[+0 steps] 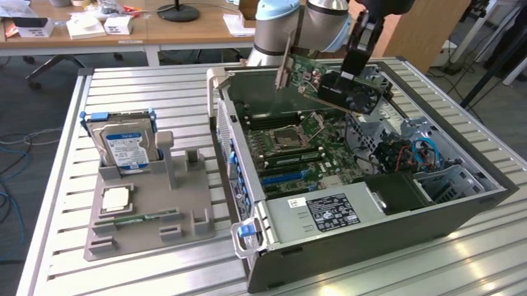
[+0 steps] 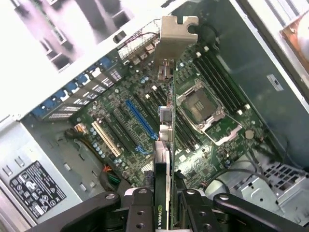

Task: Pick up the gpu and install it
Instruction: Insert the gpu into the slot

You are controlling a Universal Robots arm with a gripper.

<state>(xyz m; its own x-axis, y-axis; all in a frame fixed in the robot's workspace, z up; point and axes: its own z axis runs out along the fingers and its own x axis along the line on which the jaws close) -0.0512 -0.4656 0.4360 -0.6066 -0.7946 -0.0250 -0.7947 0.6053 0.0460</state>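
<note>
Arm (image 1: 288,24) cut off by exterior view's upper edge. Far part of motherboard (image 1: 325,145) hidden behind gpu (image 1: 346,89). Print on power supply label (image 1: 329,208) and on hard drive (image 1: 128,148) too small to be read. In wrist view, fingers (image 2: 140,212) cut off by picture's edge. Clamped end of gpu hidden between them. Card seen edge-on, faces not made out.

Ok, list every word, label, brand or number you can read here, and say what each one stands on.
No text can be read out letter for letter.
On the gpu: a green mark on its edge, letters too small to read.
On the power supply: a black label with white print, too small to read.
Beside it, a white sticker: too small to read.
On the hard drive: a blue and white label, print too small to read.
</note>
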